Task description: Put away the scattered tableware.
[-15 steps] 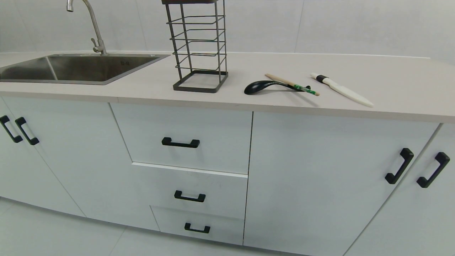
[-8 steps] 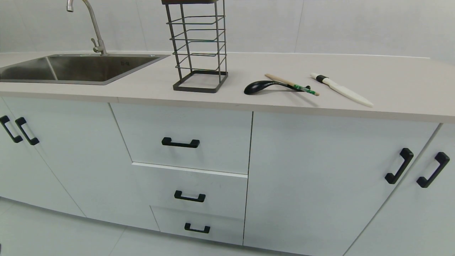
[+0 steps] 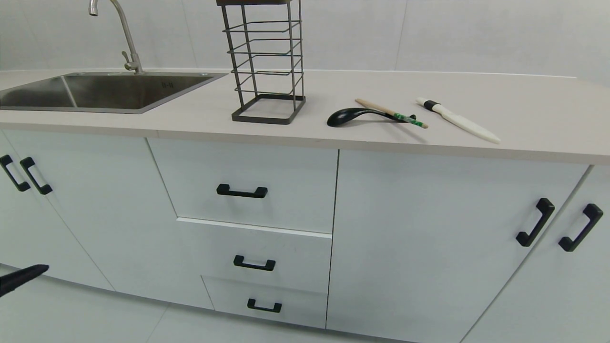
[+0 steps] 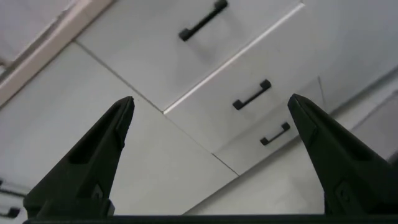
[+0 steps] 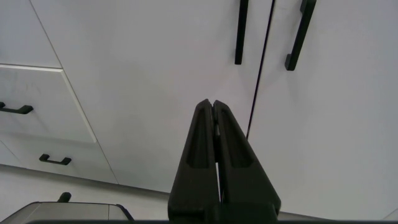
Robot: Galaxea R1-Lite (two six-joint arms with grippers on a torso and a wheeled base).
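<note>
On the beige countertop [image 3: 333, 95] lie a black spoon [image 3: 350, 116], wooden chopsticks [image 3: 391, 113] with green-patterned tips resting across the spoon's handle, and a white knife [image 3: 457, 120] with a black band, to their right. A black wire rack [image 3: 267, 62] stands upright left of the spoon. A tip of my left gripper [image 3: 21, 277] shows low at the left edge, by the cabinet fronts. In the left wrist view the left gripper [image 4: 211, 115] is open, facing the drawers [image 4: 249, 96]. My right gripper [image 5: 214, 106] is shut with nothing in it, facing cabinet doors [image 5: 155, 68].
A steel sink [image 3: 95, 90] with a tap [image 3: 124, 33] sits at the counter's left end. Below are three stacked drawers with black handles [image 3: 242, 191] and cabinet doors on both sides. Pale floor [image 3: 71, 314] lies in front.
A tip of my left gripper has moved into the head view at the lower left edge. Everything on the counter is unmoved.
</note>
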